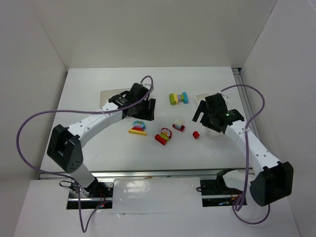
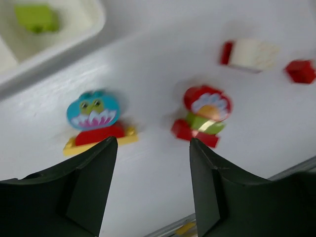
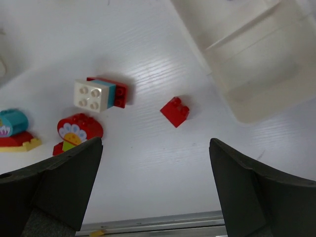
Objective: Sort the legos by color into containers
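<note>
Loose legos lie mid-table: a lime, yellow and cyan row (image 1: 178, 98), a cyan-faced stack on red and yellow (image 1: 138, 127), a red flower stack (image 1: 164, 136), a white, cyan and red brick (image 1: 178, 126) and a small red brick (image 1: 196, 134). My left gripper (image 1: 147, 110) is open and empty, hovering behind the cyan-faced stack (image 2: 94, 116) and the flower stack (image 2: 205, 113). My right gripper (image 1: 201, 112) is open and empty, above and near the small red brick (image 3: 175, 111). A white tray (image 2: 74, 37) holds a lime brick (image 2: 37, 17).
The left tray (image 1: 106, 94) is mostly hidden under my left arm. A second white tray (image 1: 201, 97) lies at the right, partly under my right arm; its compartments (image 3: 256, 54) look empty. The table's near metal edge (image 3: 148, 222) shows at the bottom of both wrist views.
</note>
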Controlling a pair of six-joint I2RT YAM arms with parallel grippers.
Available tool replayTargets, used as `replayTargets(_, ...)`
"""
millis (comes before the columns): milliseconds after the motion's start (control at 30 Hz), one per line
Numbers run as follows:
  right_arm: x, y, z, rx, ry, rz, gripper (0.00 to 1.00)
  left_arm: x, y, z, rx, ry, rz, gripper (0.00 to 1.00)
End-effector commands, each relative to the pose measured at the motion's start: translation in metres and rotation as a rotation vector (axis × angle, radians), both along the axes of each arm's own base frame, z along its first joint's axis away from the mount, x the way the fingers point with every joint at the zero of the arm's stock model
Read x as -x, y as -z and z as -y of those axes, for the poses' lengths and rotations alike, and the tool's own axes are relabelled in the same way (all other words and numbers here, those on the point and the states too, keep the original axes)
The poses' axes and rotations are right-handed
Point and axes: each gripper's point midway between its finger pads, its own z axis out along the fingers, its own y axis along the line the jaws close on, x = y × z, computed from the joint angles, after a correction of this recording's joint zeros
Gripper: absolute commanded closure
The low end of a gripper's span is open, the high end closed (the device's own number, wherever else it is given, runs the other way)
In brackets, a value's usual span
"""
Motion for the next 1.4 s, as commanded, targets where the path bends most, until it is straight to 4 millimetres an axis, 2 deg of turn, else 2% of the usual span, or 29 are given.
replayTargets(0,-0.014,-0.007,-0.033,-0.057,-0.161,0.060,0.05,0.026,0.022,-0.026,-0.142,0.023,-0.063,0.30)
replayTargets(33,-0.014,0.000,-0.032,-0.044,-0.171,0.038,0.06,0.034,0.021,-0.022,-0.136,0.044,-0.065,0.30)
replayTargets(67,-0.011,0.017,-0.033,-0.019,-0.173,-0.028,0.07,0.040,0.023,-0.014,-0.135,0.071,-0.062,0.30)
replayTargets(133,-0.009,0.030,-0.031,0.018,-0.178,-0.082,0.11,0.045,0.023,-0.008,-0.128,0.093,-0.067,0.30)
replayTargets(200,-0.006,0.043,-0.028,0.041,-0.172,-0.135,0.16,0.043,0.023,-0.006,-0.122,0.084,-0.070,0.30)
replayTargets(267,-0.008,0.049,-0.028,0.056,-0.190,-0.145,0.20,0.037,0.011,-0.001,-0.102,0.083,-0.044,0.30)
replayTargets(300,-0.006,0.058,-0.027,0.069,-0.198,-0.176,0.24,0.036,0.008,0.000,-0.097,0.083,-0.037,0.30)
replayTargets(500,0.001,0.083,-0.023,0.108,-0.255,-0.234,0.24,0.026,0.007,0.000,-0.088,0.091,-0.049,0.30)
replayTargets(600,0.003,0.095,-0.027,0.096,-0.276,-0.249,0.29,0.022,0.008,-0.001,-0.089,0.082,-0.051,0.30)
replayTargets(733,-0.001,0.106,-0.028,0.096,-0.276,-0.247,0.36,0.020,0.008,0.000,-0.089,0.082,-0.051,0.30)
replayTargets(867,-0.007,0.110,-0.026,0.116,-0.275,-0.235,0.36,0.014,0.005,-0.003,-0.105,0.050,-0.038,0.30)
replayTargets(967,-0.011,0.118,-0.024,0.141,-0.277,-0.242,0.36,0.001,-0.003,-0.011,-0.079,-0.007,-0.029,0.30)
replayTargets(1000,-0.015,0.116,-0.023,0.149,-0.270,-0.231,0.36,-0.001,-0.004,-0.014,-0.071,-0.012,-0.035,0.30)
replayTargets(1033,-0.014,0.120,-0.022,0.157,-0.278,-0.245,0.36,-0.008,-0.013,-0.020,-0.046,-0.041,-0.023,0.30)
replayTargets(1167,-0.018,0.118,-0.024,0.150,-0.277,-0.215,0.50,-0.029,-0.038,-0.041,-0.019,-0.114,0.036,0.30)
replayTargets(1200,-0.018,0.118,-0.024,0.150,-0.277,-0.215,0.57,-0.031,-0.044,-0.047,-0.007,-0.140,0.038,0.30)
replayTargets(1233,-0.019,0.114,-0.022,0.157,-0.271,-0.201,0.60,-0.034,-0.044,-0.053,-0.008,-0.156,0.037,0.30)
replayTargets(1300,-0.019,0.112,-0.020,0.164,-0.266,-0.199,0.69,-0.048,-0.062,-0.074,0.027,-0.244,0.070,0.30)
replayTargets(1367,-0.018,0.106,-0.020,0.156,-0.257,-0.187,0.73,-0.055,-0.066,-0.092,0.051,-0.295,0.068,0.30)
